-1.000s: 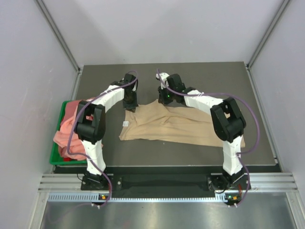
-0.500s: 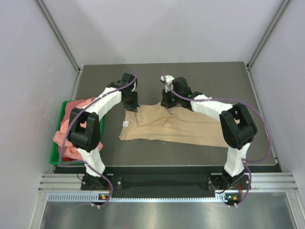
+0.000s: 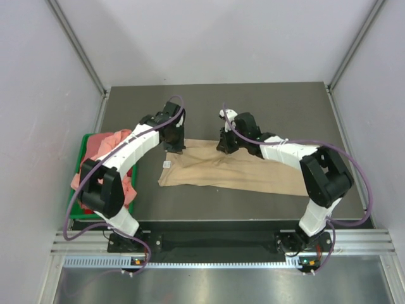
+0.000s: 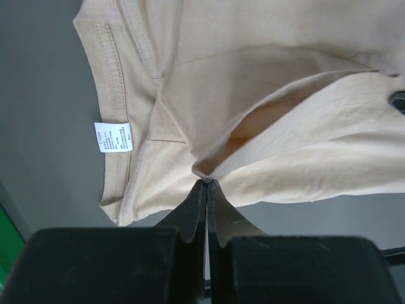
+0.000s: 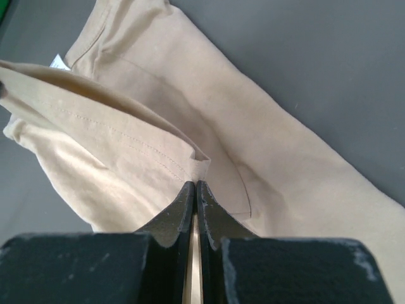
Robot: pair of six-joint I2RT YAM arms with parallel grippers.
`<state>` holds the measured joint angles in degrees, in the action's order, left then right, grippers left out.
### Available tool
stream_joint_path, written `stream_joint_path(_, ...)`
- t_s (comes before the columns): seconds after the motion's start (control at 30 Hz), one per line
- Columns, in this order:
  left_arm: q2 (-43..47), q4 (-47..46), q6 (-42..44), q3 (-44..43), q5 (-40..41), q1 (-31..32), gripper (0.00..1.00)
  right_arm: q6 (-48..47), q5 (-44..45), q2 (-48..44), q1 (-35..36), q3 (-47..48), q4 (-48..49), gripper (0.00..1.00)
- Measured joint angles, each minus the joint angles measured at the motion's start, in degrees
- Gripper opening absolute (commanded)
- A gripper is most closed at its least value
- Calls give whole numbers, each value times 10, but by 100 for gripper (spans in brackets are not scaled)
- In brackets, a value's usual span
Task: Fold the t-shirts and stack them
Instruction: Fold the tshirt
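Observation:
A tan t-shirt (image 3: 234,170) lies spread across the dark table, its white neck label (image 3: 167,164) at the left end. My left gripper (image 3: 176,144) is shut on a raised upper layer of the shirt near the collar; the left wrist view shows the pinched fold (image 4: 207,172) and the label (image 4: 113,135). My right gripper (image 3: 225,145) is shut on a hemmed corner of the same raised layer, seen in the right wrist view (image 5: 197,170). Salmon-pink t-shirts (image 3: 101,161) are heaped in the bin at the left.
A green plastic bin (image 3: 74,201) sits at the table's left edge, under the pink heap. The table's far half (image 3: 266,104) is bare dark surface. Grey walls and metal frame posts surround the table.
Both grippers have moved toward me and higher with the shirt's upper layer. The raised cloth between them is still held up, and the shirt now lies more spread out.

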<state>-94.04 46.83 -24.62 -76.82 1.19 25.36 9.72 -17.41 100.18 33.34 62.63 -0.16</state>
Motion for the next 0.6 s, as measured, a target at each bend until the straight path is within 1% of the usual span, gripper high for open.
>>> stream_joint_path(0.17,26,8,-7,-2,2,11,0,8,-3,-19,3,-20,14,0)
stream_joint_path(0.37,37,19,-10,5,9,27,0,9,-3,-43,3,-47,24,0)
stream_joint_path(0.53,54,17,-12,56,5,35,0,10,-9,-69,4,-85,35,0)
stream_joint_path(0.6,57,17,-13,78,-16,36,0,10,-14,-75,4,-102,45,0)
